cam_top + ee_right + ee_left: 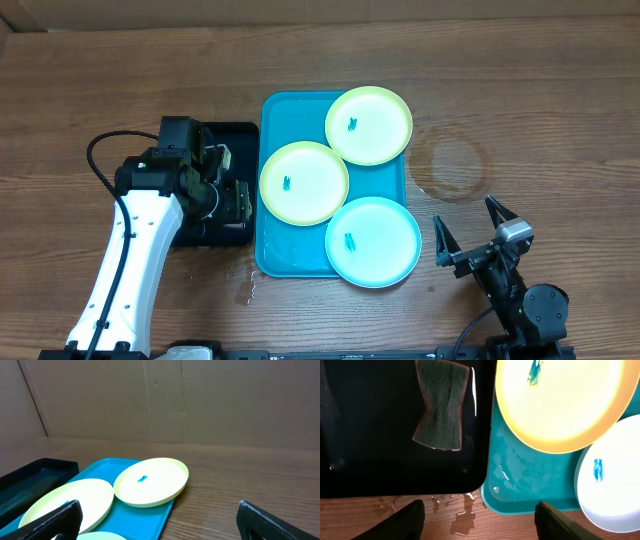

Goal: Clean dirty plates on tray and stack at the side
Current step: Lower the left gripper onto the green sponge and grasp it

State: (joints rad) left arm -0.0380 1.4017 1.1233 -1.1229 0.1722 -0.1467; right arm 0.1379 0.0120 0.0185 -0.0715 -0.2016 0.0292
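Green sponge (441, 404), clear from left wrist only; left gripper (480, 506), right gripper (159, 510) agape, empty.

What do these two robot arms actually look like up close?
The left arm has a long white shell with black joints and a black cable looping beside it. The right arm looks all black with a small silver block. Both end in two slim black fingers.

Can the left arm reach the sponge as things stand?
Probably yes: the left fingers stand open and empty close by, and the sponge lies uncovered in the black tray.
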